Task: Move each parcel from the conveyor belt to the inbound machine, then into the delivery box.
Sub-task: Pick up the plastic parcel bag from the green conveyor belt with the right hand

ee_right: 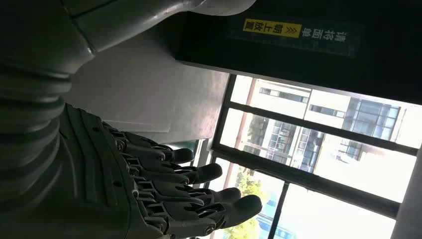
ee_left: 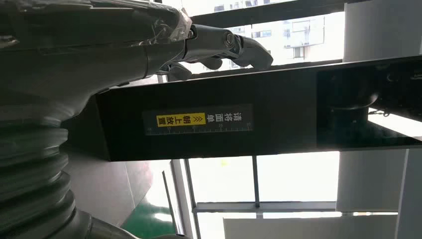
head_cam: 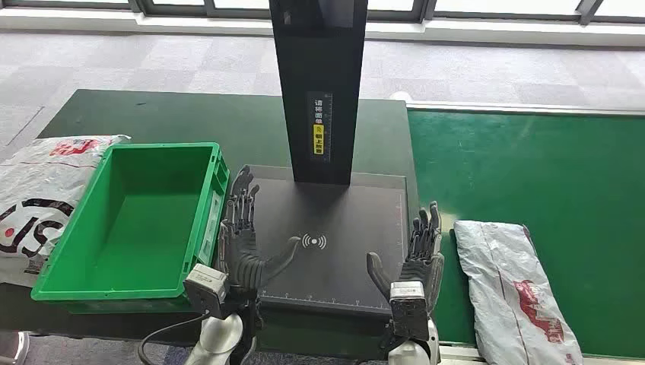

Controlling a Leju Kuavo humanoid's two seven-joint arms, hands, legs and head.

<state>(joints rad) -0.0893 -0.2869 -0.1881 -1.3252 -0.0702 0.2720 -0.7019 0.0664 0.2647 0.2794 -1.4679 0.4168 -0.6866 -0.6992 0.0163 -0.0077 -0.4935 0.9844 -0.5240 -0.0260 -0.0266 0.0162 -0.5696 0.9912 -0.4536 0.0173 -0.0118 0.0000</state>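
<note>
parcel [head_cam: 517, 293], a grey poly mailer with red print, lies flat on the green conveyor belt [head_cam: 548, 175] just beside the right hand [head_cam: 420, 258], within easy reach of that arm. the hand is not touching it.

both hands hover palm-inward over the inbound machine [head_cam: 335, 228], a dark scan plate with a wireless mark at its centre and a black post [head_cam: 318, 84] rising from its back edge. left hand [head_cam: 245, 243] sits near the plate's left edge, fingers [head_cam: 242, 199] straight and spread, holding nothing. right hand likewise open and empty, fingers [ee_right: 199, 194] extended in the wrist view. the facing palms read as a ready stance for clamping a floppy bag from two sides.

delivery box [head_cam: 129, 220], a green crate, stands on the counter [head_cam: 152, 114] just left of the plate, with a small gap between, so a scanned bag needs only a short sideways carry. another printed bag [head_cam: 38, 198] lies left of the crate, outside it.

plate is bare, so judging the step in hand as reaching right for the parcel.
</note>
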